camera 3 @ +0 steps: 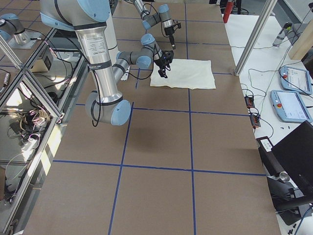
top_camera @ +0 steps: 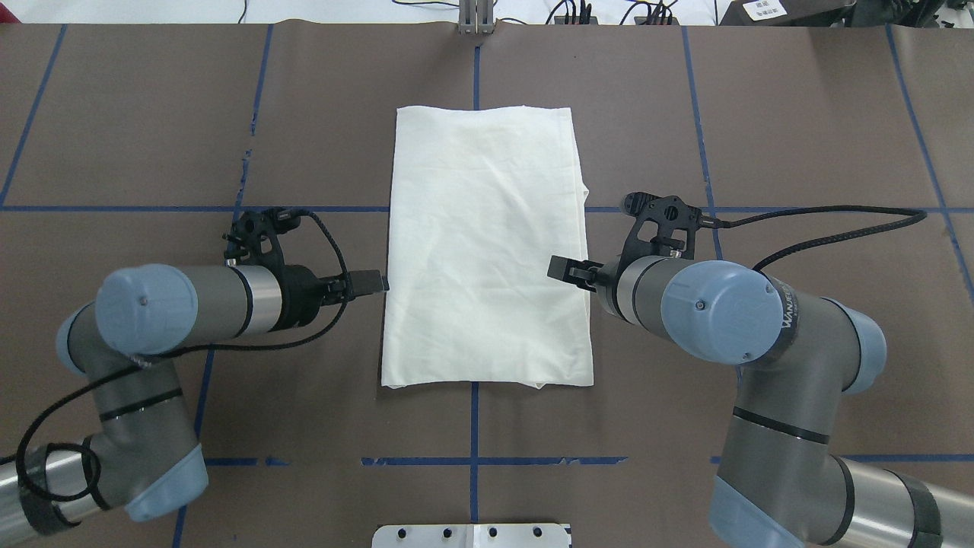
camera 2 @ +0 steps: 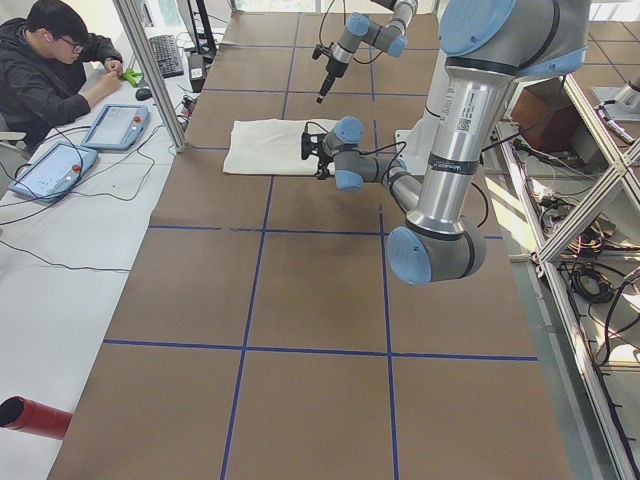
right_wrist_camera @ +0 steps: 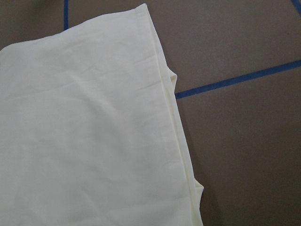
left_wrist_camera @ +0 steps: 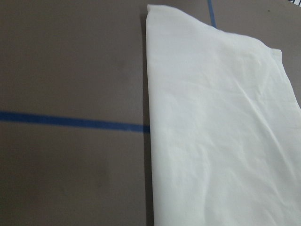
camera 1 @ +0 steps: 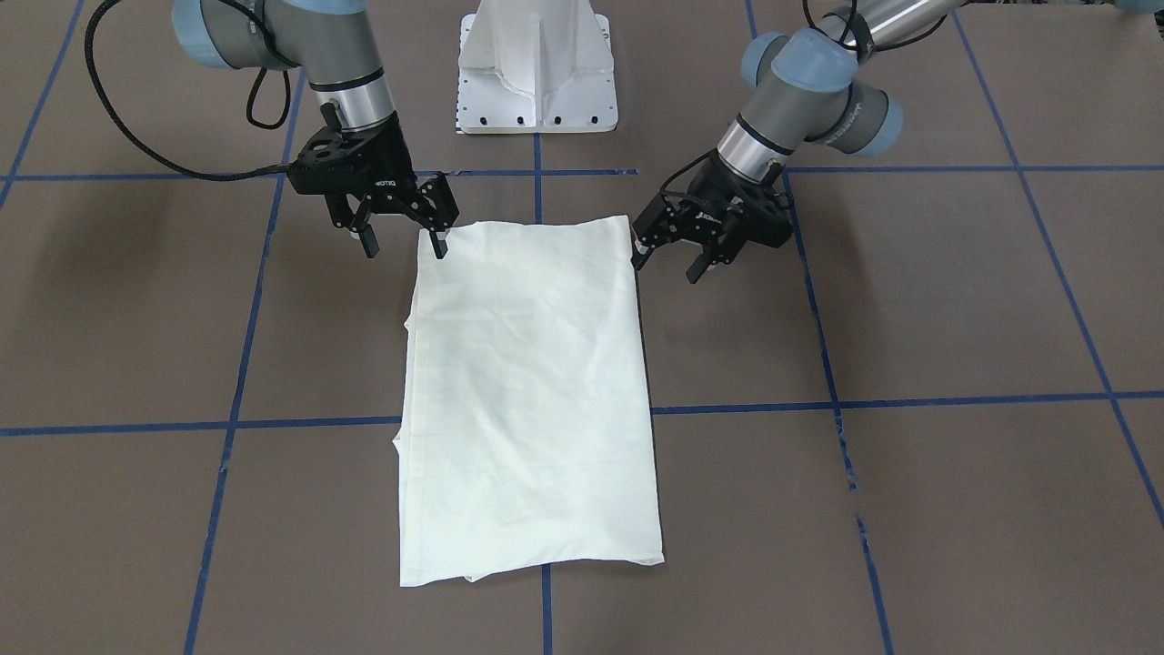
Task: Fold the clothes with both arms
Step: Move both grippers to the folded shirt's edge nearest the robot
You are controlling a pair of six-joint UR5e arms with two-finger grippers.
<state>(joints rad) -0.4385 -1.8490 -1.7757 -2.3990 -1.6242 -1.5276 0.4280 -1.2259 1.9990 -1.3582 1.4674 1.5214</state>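
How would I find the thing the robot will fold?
Find the brown table crossed by blue tape lines. Near its middle, flanked by the left end effector and right end effector, lies a folded cream-white garment. It is the only soft thing there, a plain rectangle.

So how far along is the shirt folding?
Done: the shirt lies as one long strip, no sleeves showing. In hand: nothing gripped; the left gripper and right gripper are open at its long edges. Remaining, probably: a crosswise fold.

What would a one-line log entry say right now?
cream-white folded fabric shirt: lying flat, unheld | left gripper: open, at its edge | right gripper: open, at opposite edge
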